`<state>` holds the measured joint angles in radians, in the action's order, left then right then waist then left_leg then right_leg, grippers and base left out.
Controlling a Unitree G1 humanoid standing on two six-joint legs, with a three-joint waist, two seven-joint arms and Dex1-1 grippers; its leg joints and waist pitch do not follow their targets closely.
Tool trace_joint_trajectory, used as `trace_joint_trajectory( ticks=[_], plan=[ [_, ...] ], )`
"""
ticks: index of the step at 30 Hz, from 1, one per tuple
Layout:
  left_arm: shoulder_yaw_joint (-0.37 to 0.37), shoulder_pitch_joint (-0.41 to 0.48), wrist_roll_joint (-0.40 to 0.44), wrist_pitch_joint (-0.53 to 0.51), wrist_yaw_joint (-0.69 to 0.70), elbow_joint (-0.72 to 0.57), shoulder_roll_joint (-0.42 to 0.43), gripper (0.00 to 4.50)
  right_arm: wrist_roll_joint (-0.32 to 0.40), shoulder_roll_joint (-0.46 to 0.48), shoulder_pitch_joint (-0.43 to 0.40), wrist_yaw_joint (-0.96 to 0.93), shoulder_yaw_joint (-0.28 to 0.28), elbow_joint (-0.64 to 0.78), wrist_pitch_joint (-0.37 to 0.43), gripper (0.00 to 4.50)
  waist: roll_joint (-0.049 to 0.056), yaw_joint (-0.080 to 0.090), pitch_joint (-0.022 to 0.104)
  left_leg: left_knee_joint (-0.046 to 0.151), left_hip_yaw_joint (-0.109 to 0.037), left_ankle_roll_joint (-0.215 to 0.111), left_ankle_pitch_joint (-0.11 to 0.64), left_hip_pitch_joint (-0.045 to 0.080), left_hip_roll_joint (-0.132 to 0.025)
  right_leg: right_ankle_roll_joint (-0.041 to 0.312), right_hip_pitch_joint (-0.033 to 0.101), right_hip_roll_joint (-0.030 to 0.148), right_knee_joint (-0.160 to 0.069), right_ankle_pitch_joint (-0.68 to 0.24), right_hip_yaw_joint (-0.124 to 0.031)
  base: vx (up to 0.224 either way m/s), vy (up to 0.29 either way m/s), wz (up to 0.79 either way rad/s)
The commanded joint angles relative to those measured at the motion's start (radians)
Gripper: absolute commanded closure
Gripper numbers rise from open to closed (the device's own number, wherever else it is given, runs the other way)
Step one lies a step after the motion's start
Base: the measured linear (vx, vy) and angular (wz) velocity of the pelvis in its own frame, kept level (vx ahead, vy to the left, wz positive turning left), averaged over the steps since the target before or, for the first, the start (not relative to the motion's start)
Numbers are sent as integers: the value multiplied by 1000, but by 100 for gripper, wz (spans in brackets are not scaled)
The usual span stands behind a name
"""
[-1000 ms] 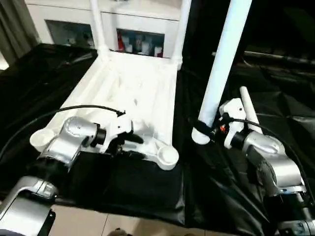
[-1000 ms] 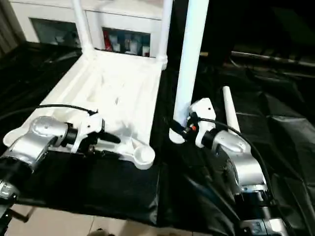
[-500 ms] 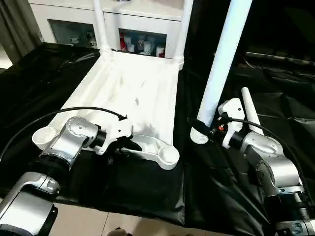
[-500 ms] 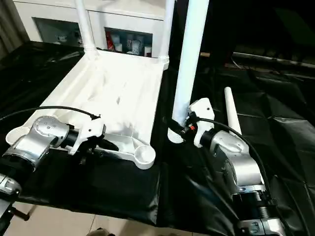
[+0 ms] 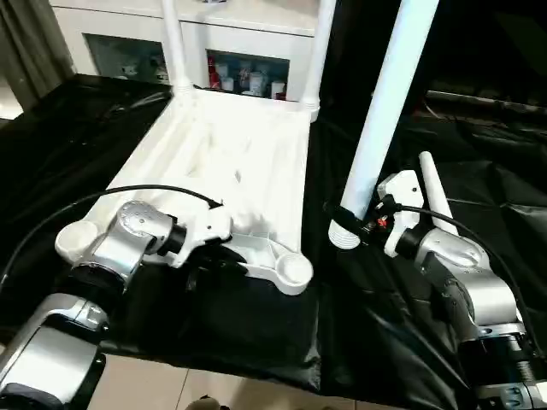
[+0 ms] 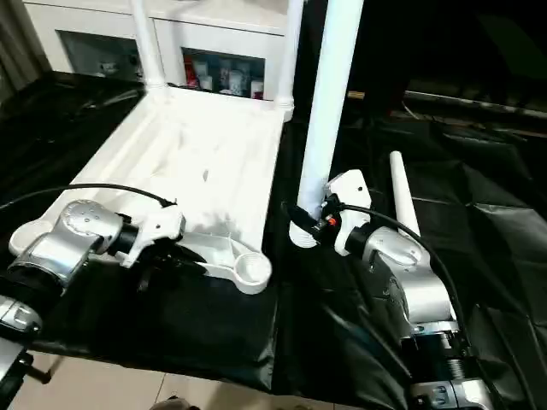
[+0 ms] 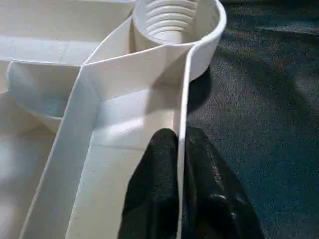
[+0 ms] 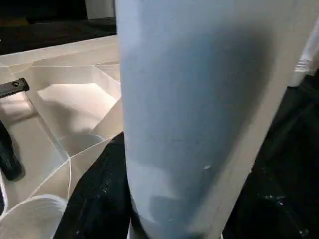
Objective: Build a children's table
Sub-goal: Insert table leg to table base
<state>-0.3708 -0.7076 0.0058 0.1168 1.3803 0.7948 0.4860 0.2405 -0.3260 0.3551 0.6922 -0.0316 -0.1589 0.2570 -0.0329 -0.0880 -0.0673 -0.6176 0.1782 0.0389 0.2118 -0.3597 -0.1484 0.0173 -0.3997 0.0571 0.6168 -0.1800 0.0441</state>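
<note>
The children's table top (image 5: 231,162) lies upside down on black sheeting, ribbed underside up. Two white legs (image 5: 173,43) (image 5: 318,51) stand in its far corner sockets. The near sockets (image 5: 293,271) (image 5: 75,239) are empty. My left gripper (image 7: 178,134) is shut on the thin rim wall (image 7: 185,89) of the near edge, one black finger on each side, close to the threaded socket (image 7: 174,20). My right gripper (image 5: 367,224) holds a third leg (image 5: 385,102) upright by its thick lower end, just right of the near right socket. This leg (image 8: 199,99) stands close before the right wrist camera.
A loose white leg (image 5: 432,192) lies on the black sheeting behind my right gripper. A white cabinet with glass doors (image 5: 248,73) stands behind the table top. A black cable (image 5: 128,192) arcs over my left forearm. Pale floor (image 5: 171,389) shows at the sheet's near edge.
My left gripper's fingers have closed onto the near rim of the table top. The right gripper and its upright leg have hardly moved.
</note>
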Motion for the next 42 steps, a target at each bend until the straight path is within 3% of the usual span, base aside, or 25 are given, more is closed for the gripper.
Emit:
trace_joint_trajectory(
  ticks=[1,6,7,10,13,14,15,20,27,29,36,42],
  plan=[
    [-9,16,22,-4,-8,10,5,444,2,2,29,-10,8,2,-5,259,7,-8,71,86,-32,-7,143,11,-85,270,55,114,-60,-127,-56,0,0,0],
    [31,59,18,-20,-118,-26,-18,448,52,32,59,1,15,-1,60,259,6,-4,70,87,-32,-7,158,13,-88,270,53,114,-62,-160,-55,0,0,0],
    [50,62,20,-21,-176,-25,-30,448,68,41,67,5,17,-2,78,259,-2,-3,68,88,-31,-9,161,13,-88,267,53,113,-64,-171,-55,0,0,0],
    [75,76,16,-118,-250,-65,-46,450,106,57,100,20,24,-19,122,259,-9,-3,67,89,-33,-8,162,9,-88,247,56,117,-65,-236,-55,0,0,0],
    [83,97,7,-162,-265,-110,-53,450,110,60,119,30,22,-34,132,259,-9,-3,66,88,-34,-6,151,7,-85,223,55,118,-68,-268,-55,0,0,0],
    [89,114,4,-190,-293,-145,-67,450,101,60,132,43,13,-53,131,259,-24,-1,67,86,-32,-12,136,5,-84,217,55,117,-68,-271,-54,0,0,0],
    [94,125,5,-205,-317,-167,-78,450,94,59,142,50,5,-67,129,259,-26,3,67,85,-32,-18,126,4,-84,222,55,118,-69,-278,-52,0,0,0],
    [109,164,15,-258,-399,-230,-99,450,91,56,175,59,-4,-104,141,259,-22,-2,69,83,-26,-49,77,6,-80,212,49,108,-66,-235,-51,0,0,0],
    [103,203,6,-291,-372,-346,-93,450,86,77,205,79,-14,-187,121,259,-27,-3,73,80,-22,-74,40,5,-79,233,49,109,-59,-177,-50,0,0,0],
    [103,205,4,-315,-374,-363,-92,450,72,87,217,82,-19,-236,101,259,-34,-3,71,80,-21,-78,41,5,-77,234,49,108,-61,-179,-49,0,0,0],
    [86,214,9,-344,-352,-393,-80,450,54,117,247,70,-22,-322,69,259,-32,-4,73,82,-21,-75,36,10,-80,245,47,107,-56,-138,-49,0,0,0],
    [64,207,18,-365,-311,-402,-63,450,32,129,266,99,-48,-372,65,259,-32,-5,70,85,-22,-62,57,11,-81,247,47,106,-59,-159,-49,0,0,0]
  ],
)
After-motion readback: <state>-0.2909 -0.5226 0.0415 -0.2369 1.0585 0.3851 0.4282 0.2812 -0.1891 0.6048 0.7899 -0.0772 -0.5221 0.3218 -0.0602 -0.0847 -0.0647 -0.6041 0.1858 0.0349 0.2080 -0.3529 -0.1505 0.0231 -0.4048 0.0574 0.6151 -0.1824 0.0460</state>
